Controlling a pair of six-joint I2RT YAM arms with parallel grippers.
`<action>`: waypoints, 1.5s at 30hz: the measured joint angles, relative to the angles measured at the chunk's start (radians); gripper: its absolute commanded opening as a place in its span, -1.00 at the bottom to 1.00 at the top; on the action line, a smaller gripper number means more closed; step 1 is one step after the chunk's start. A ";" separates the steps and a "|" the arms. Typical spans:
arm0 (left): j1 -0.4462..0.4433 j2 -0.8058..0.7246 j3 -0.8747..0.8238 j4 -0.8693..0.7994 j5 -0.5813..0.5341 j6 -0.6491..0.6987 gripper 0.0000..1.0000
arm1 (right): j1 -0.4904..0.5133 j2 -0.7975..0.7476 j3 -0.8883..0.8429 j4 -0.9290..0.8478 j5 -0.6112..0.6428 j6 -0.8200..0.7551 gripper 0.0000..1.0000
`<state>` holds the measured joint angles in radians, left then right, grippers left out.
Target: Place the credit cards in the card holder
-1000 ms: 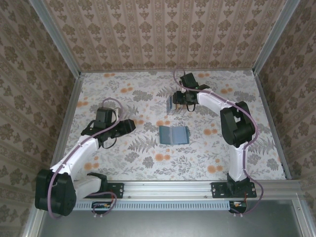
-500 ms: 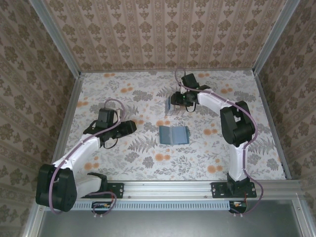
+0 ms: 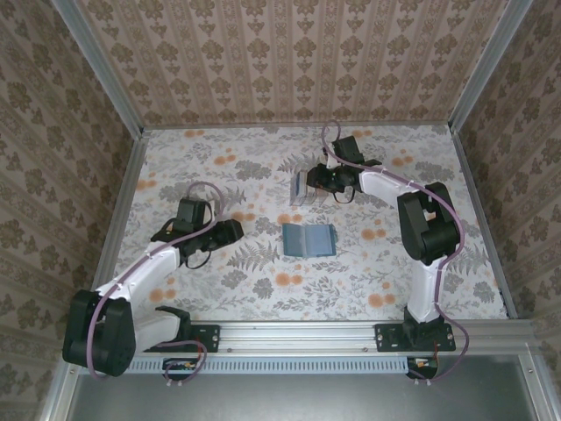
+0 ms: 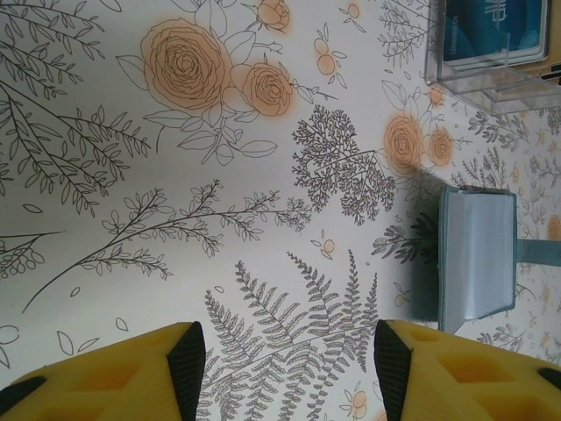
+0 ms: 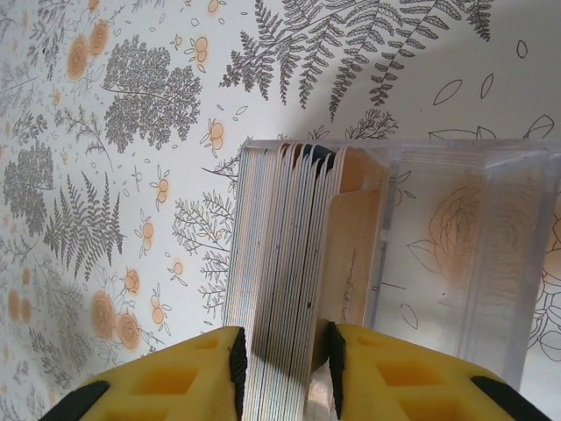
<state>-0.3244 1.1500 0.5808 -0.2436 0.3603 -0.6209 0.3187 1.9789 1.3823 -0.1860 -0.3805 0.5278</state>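
Note:
The card holder (image 3: 308,239) lies open and flat mid-table, pale greyish blue; in the left wrist view the card holder (image 4: 478,259) is at the right edge. The credit cards (image 5: 280,263) stand on edge as a thick stack inside a clear plastic box (image 5: 456,254), with a tan card at the stack's right side. My right gripper (image 5: 285,360) is closing both pads toward the sides of that stack; from above, the right gripper (image 3: 314,182) sits at the box (image 3: 303,187). My left gripper (image 4: 285,351) hovers open over bare tablecloth, left of the holder (image 3: 235,230).
The floral tablecloth (image 3: 219,167) covers the table inside wallpapered walls. The clear box (image 4: 491,74) with a blue card face (image 4: 491,26) sits beyond the holder. Open cloth lies left of the holder and along the near rail (image 3: 298,331).
The right jaws have narrowed around the card stack, and the box with the gripper has shifted slightly left. The left arm has drawn a little nearer and lower on the table.

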 measured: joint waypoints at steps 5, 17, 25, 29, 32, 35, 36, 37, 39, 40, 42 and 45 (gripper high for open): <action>-0.012 0.000 -0.021 0.014 -0.007 -0.014 0.12 | 0.000 -0.008 -0.005 0.004 0.000 0.000 -0.52; -0.031 0.005 -0.025 0.025 -0.025 -0.015 0.11 | 0.000 -0.021 -0.023 0.004 0.008 0.000 -0.78; -0.056 0.014 -0.027 0.028 -0.016 -0.014 0.13 | 0.000 -0.102 -0.068 0.003 0.042 -0.005 -0.88; -0.092 0.014 -0.021 0.028 -0.011 -0.014 0.13 | 0.000 -0.150 -0.092 0.004 0.067 -0.010 -0.93; -0.150 0.020 -0.010 0.028 -0.008 -0.014 0.13 | 0.000 -0.202 -0.134 0.005 0.085 -0.014 -0.94; -0.201 0.052 0.014 0.041 -0.005 -0.014 0.13 | 0.000 -0.283 -0.209 0.000 0.089 -0.028 -0.94; -0.216 0.066 0.016 0.056 -0.004 -0.014 0.13 | 0.000 -0.313 -0.235 0.000 0.087 -0.032 -0.94; -0.228 0.082 0.017 0.070 -0.003 -0.014 0.13 | 0.000 -0.349 -0.269 0.001 0.080 -0.036 -0.94; -0.245 0.129 0.029 0.079 0.002 -0.014 0.08 | 0.000 -0.412 -0.334 0.009 0.047 -0.042 -0.94; -0.252 0.158 0.040 0.081 0.006 -0.014 0.02 | 0.000 -0.439 -0.369 0.015 0.023 -0.043 -0.94; -0.266 0.209 0.064 0.096 0.011 -0.012 -0.07 | 0.000 -0.475 -0.435 0.032 -0.039 -0.042 -0.94; -0.298 0.248 0.082 0.135 0.015 -0.011 -0.14 | 0.000 -0.471 -0.494 0.034 -0.126 -0.042 -0.94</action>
<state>-0.6224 1.3979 0.6632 -0.1085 0.3752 -0.6323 0.3187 1.5078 0.8886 -0.1520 -0.5068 0.4862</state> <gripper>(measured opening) 0.440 0.061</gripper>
